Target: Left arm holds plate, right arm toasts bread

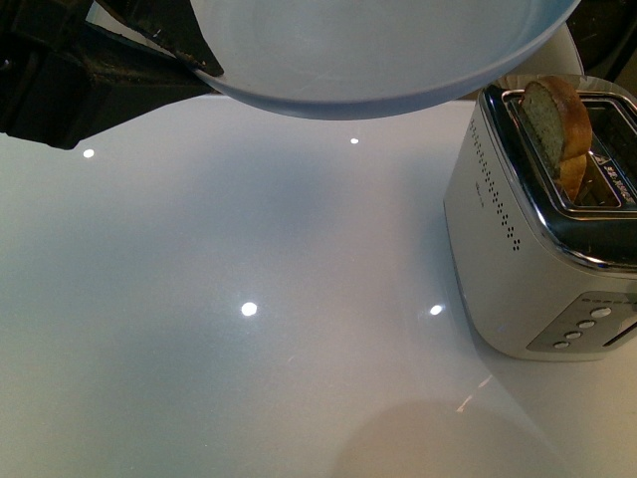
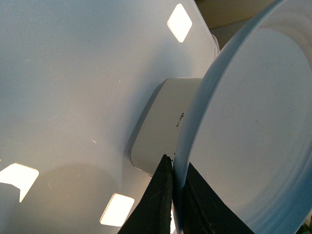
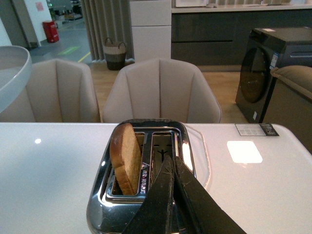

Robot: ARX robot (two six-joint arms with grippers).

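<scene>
- left pincer (image 2: 178, 170): clamped on the rim of the plate (image 2: 253, 136), one finger on each face, rim running between them.
- plate: held clear of the table (image 1: 249, 299), nothing on the face seen from the left wrist. It extends away from the left pincer toward the toaster (image 1: 537, 249). In the front view its far edge sits close to the toaster top; can't tell if they touch.
- toaster: upright on the table, beyond the plate from the left pincer and ahead of the right pincer (image 3: 171, 161).
- right pincer: fingers pressed together, nothing between them. The tips are short of the toaster, in line with the second slot, the one beside the bread (image 3: 124, 158).
- bread: standing on edge in its slot with the rounded top sticking out, leaning slightly. It is well beyond the right pincer tips, ahead and to the left.
- chairs (image 3: 161, 90): two, past the toaster from the right pincer, at the table's far edge.
- plate edge also shows in the right wrist view, well off on the bread side of the right pincer.
</scene>
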